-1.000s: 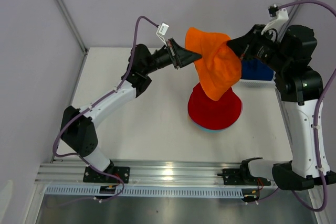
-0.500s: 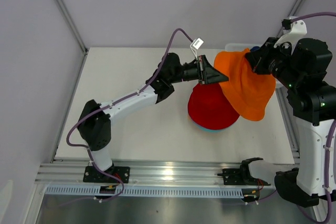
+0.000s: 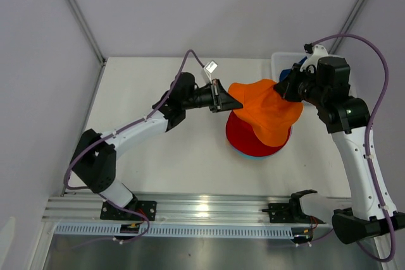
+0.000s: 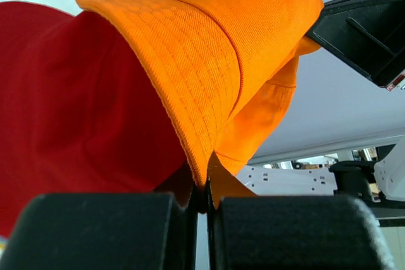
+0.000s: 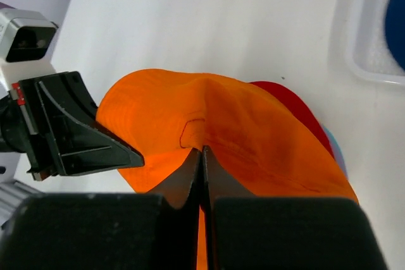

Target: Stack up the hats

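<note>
The orange hat (image 3: 266,110) hangs stretched between my two grippers, just above the red hat (image 3: 240,136). The red hat lies on a pile whose teal edge (image 3: 243,153) shows at its near rim. My left gripper (image 3: 235,104) is shut on the orange hat's left brim (image 4: 202,156). My right gripper (image 3: 286,91) is shut on its right side (image 5: 209,137). The red hat also shows in the left wrist view (image 4: 76,124) and the right wrist view (image 5: 294,109). The dark blue hat (image 3: 296,69) lies in the basket. The yellow and lavender hats are hidden.
The white mesh basket (image 3: 278,61) stands at the table's far right corner, behind my right gripper; its rim shows in the right wrist view (image 5: 354,42). The table's near edge carries the metal rail (image 3: 202,210) with the arm bases.
The orange hat has come down and left from above the table's right side to just over the red hat. The left gripper drew back left; the right gripper lowered.
</note>
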